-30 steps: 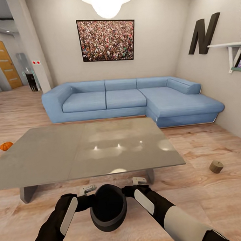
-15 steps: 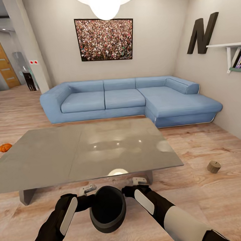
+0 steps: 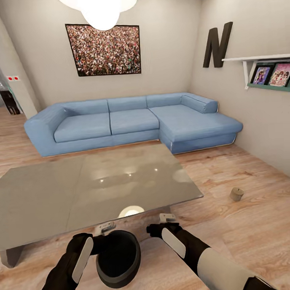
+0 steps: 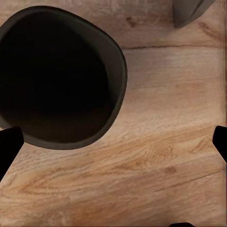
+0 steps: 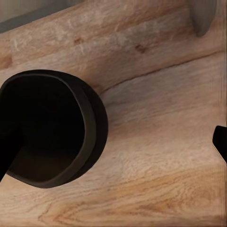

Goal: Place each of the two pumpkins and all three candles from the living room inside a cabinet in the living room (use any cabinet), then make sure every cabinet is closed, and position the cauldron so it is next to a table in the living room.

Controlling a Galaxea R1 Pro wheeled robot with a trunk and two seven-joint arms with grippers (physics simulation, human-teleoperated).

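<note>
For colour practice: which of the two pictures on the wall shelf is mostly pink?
The picture standing farther from the N on the shelf. It is mostly pink, while its neighbour looks bluish-purple.

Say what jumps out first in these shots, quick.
The blue sofa along the far wall, under the framed crowd picture, with the big grey-green table in front of it. Close in, the black cauldron sits on the wood floor at the table's near edge, between the left gripper and right gripper. A lone candle stands on the floor to the right.
</note>
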